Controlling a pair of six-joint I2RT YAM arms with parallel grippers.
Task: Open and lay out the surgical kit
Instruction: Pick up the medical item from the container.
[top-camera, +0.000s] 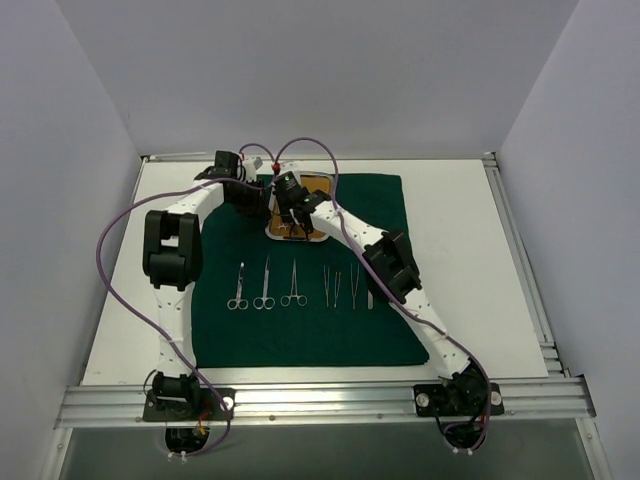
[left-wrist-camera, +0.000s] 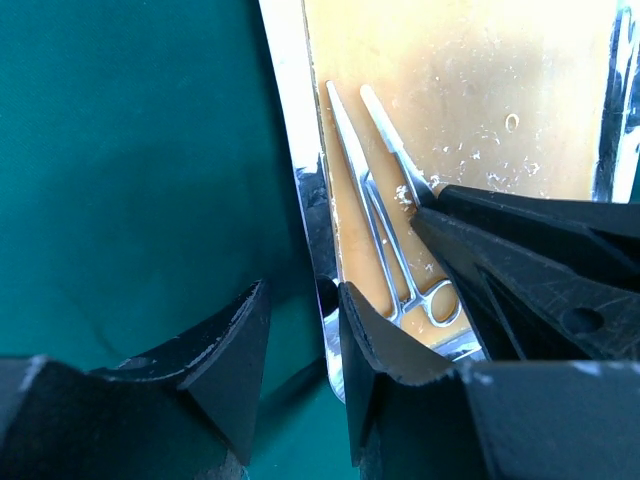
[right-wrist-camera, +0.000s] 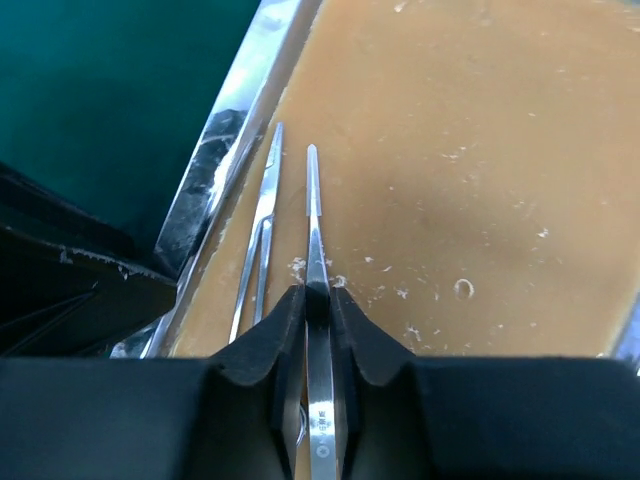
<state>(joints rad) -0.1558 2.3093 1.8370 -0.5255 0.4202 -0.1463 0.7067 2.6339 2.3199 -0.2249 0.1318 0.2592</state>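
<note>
A dark green cloth (top-camera: 300, 340) lies spread flat on the white tabletop (top-camera: 470, 270). Along its middle runs a row of small silver instruments (top-camera: 293, 287), ring-handled ones on the left and straight tweezers on the right, too fine to count surely. At the cloth's far edge sits the rounded-corner steel tray with an orange-brown floor (left-wrist-camera: 290, 120), which from above is mostly hidden under both wrists. The right fingers (right-wrist-camera: 275, 335) are pinched tight on a slim steel scalpel (right-wrist-camera: 314, 230), whose rear end is cut off by the frame. Just beside it lies a scissor-handled steel clamp (left-wrist-camera: 385, 240), its rings partly covered. The left fingers (left-wrist-camera: 235, 350) stand partly apart, astride the tray's left rim, gripping nothing that shows.
</note>
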